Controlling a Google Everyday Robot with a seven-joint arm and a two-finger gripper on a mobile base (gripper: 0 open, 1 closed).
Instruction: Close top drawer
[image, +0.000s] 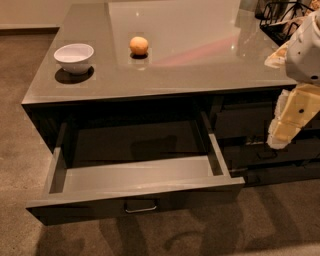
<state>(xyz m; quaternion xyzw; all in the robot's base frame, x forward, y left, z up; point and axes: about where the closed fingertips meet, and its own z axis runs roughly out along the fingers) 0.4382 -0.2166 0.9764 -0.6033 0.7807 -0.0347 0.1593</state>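
The top drawer (135, 200) stands pulled far out from under the grey counter (200, 60). Its dark front faces me low in the view, with a small metal bar handle (141, 208) at the centre. Its grey inner walls and floor (135, 150) show, and nothing lies inside. My gripper (281, 136) hangs at the right edge of the view on a white and cream arm. It is to the right of the drawer's right wall, in front of the other dark drawer fronts (245, 122), and does not touch the drawer.
A white bowl (74, 56) and an orange round fruit (139, 45) sit on the counter's left part. A black wire rack (280, 20) stands at the counter's back right. Brown speckled floor (20, 100) surrounds the cabinet.
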